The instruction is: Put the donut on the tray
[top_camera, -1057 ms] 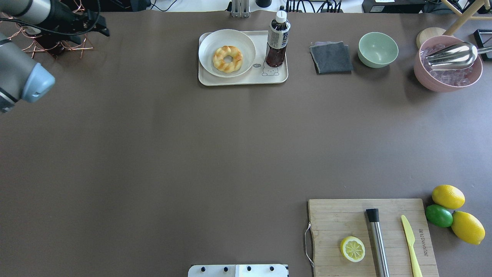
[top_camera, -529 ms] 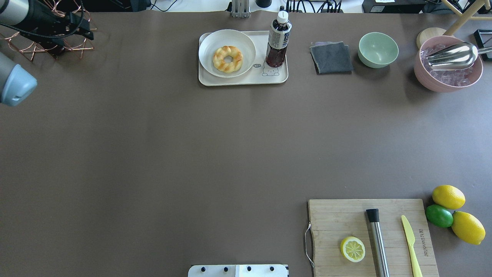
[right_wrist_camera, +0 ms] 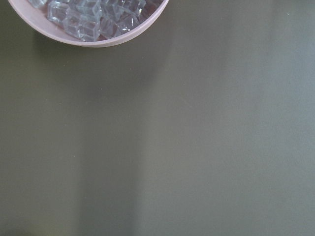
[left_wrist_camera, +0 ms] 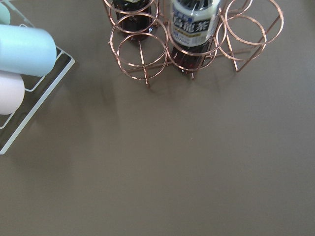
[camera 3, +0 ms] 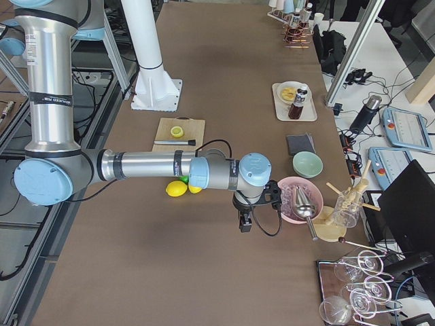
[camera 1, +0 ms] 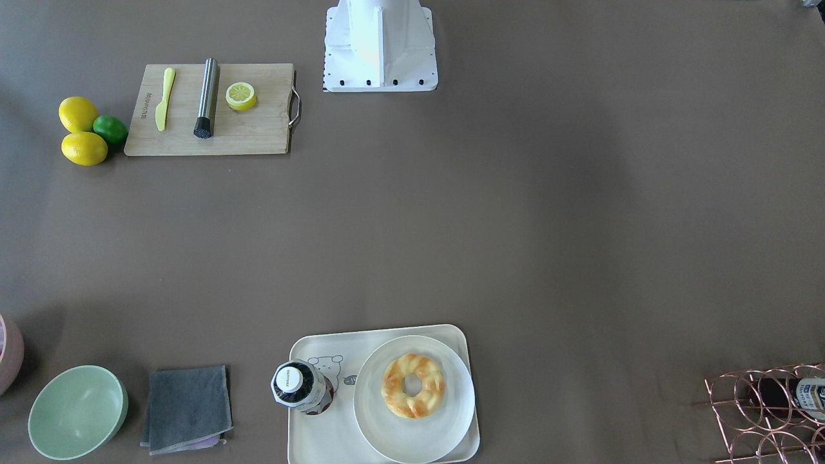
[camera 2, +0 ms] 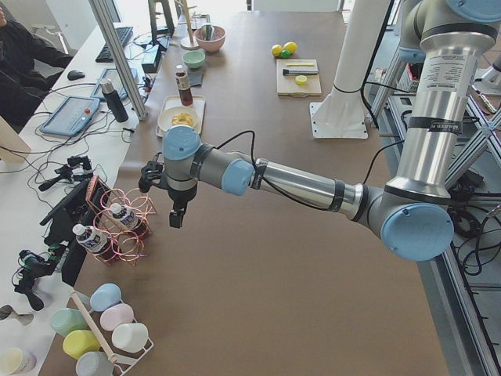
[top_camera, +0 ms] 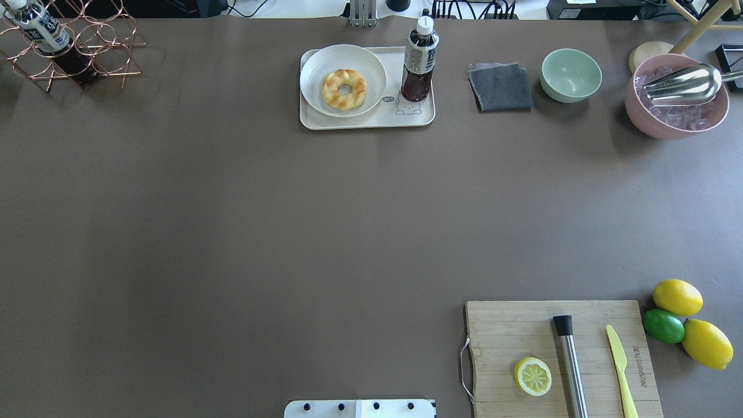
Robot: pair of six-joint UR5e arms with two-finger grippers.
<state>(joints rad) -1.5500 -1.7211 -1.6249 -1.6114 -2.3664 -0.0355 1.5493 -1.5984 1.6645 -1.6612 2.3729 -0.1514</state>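
1. I am looking at the brown table [top_camera: 232, 232], which is stretching under both sets of fingers; neither gripper is showing in the overhead or front view.
2. The left arm [camera 2: 297, 184] is reaching out high, and the left gripper [camera 2: 178, 216] is hanging fingers-down over bare table. I am seeing it only from the side, so I cannot tell whether its fingers are apart or together.
3. The right arm [camera 3: 143, 165] is doing likewise at the other end, with the right gripper [camera 3: 245, 223] pointing down. Here too I cannot tell how its fingers are standing.
4. A copper rack [camera 2: 117, 227] is sitting just beside the left fingers, and a pink bowl [camera 3: 299, 200] of ice is sitting just beside the right ones.
5. The tray [top_camera: 371, 121] is lying well apart from both sets of fingers, between them along the table's far edge.
6. A plate [top_camera: 316, 64] is resting on the tray, with a bottle [top_camera: 419, 58] standing upright beside it.
7. The donut [top_camera: 343, 89] is lying flat in the middle of the plate, far from either gripper's fingers and touched by neither.
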